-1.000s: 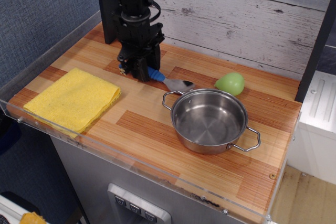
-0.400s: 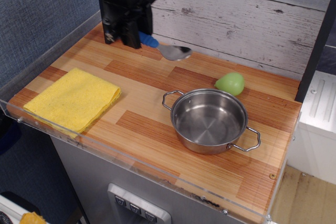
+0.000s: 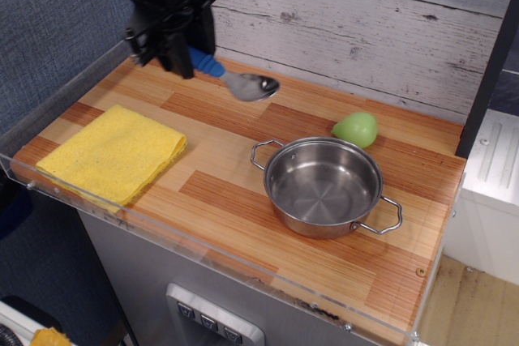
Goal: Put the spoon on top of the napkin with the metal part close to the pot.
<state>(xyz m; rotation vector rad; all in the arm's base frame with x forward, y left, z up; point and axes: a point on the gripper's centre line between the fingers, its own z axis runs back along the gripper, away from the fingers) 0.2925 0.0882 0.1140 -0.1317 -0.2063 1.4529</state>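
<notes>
Pincer (image 3: 180, 61): black, at 11 o'clock above the table (image 3: 243, 192), clenched on the blue handle of the spoon (image 3: 231, 76).
Spoon: held in the air, metal part (image 3: 252, 86) pointing toward 4 o'clock, apparently clear of the wood.
Napkin (image 3: 113, 153): yellow, folded, flat at 9 o'clock near the front edge.
Pot (image 3: 323, 186): steel, two loop handles, at 4 o'clock, well apart from the napkin.
Light-green rounded object (image 3: 355, 129): just beyond the pot at 2 o'clock.
</notes>
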